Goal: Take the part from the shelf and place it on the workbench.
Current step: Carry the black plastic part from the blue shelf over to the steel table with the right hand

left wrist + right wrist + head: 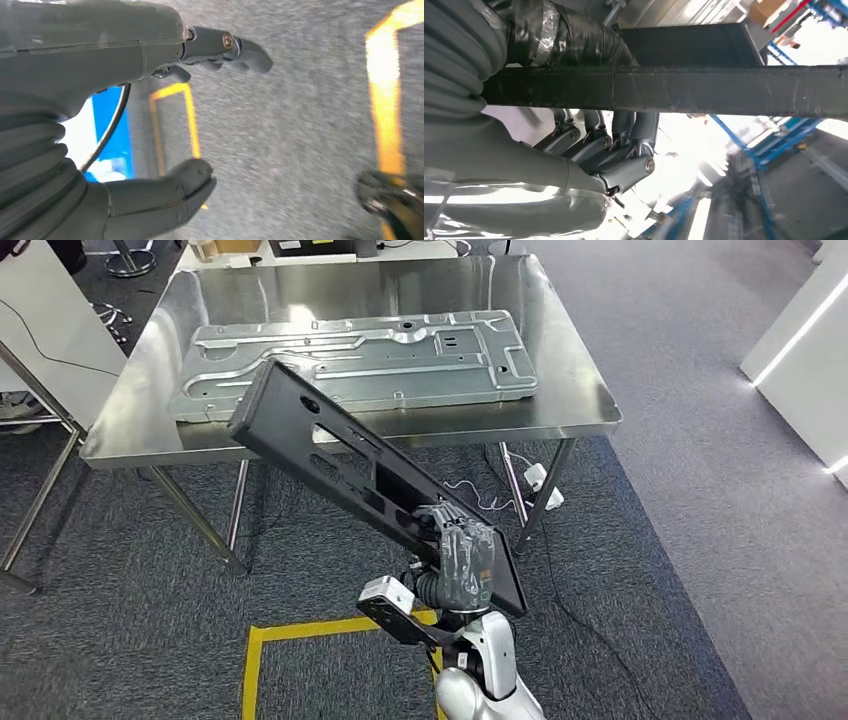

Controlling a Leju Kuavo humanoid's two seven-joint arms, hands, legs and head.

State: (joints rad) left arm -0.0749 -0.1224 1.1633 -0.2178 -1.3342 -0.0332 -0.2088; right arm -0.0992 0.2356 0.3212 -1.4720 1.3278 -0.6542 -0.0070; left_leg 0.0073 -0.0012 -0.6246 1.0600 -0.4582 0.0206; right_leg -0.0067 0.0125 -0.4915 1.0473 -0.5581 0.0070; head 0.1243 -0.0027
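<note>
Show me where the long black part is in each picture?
Head view: the black part slants across the middle, its far end over the table edge, its near end held by the right hand.
Left wrist view: not in it; the open left hand hangs over grey carpet.
Right wrist view: the part runs as a dark bar across the picture, fingers wrapped on it.
Shared landmark: the right hand holding the part.
</note>
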